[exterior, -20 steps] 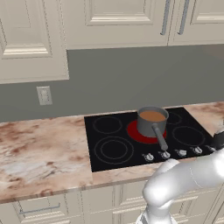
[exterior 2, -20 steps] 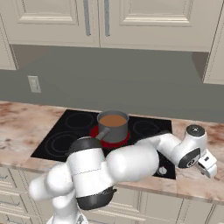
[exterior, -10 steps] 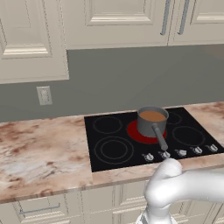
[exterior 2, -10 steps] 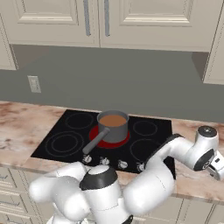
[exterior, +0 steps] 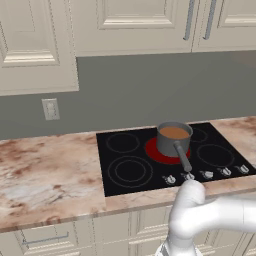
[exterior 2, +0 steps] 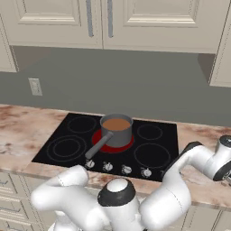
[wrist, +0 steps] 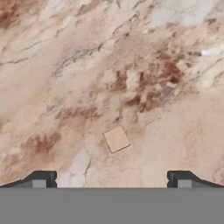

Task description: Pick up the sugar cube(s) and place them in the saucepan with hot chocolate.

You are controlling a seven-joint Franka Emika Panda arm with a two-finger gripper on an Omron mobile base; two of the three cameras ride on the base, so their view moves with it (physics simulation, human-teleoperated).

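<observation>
A black cooktop [exterior: 150,165] with one burner [exterior: 159,153] glowing red sits in the marbled counter [exterior: 45,175]. Cream cabinets [exterior 2: 135,20] hang above; a wall outlet [exterior: 50,109] is left.

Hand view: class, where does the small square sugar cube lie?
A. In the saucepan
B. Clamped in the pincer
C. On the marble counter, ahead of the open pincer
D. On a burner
C: the sugar cube lies flat on the marble counter, ahead of the open pincer, untouched.

We see stove [exterior: 175,157] from the front, left and right; hand view looks close down on counter [wrist: 87,65].
</observation>
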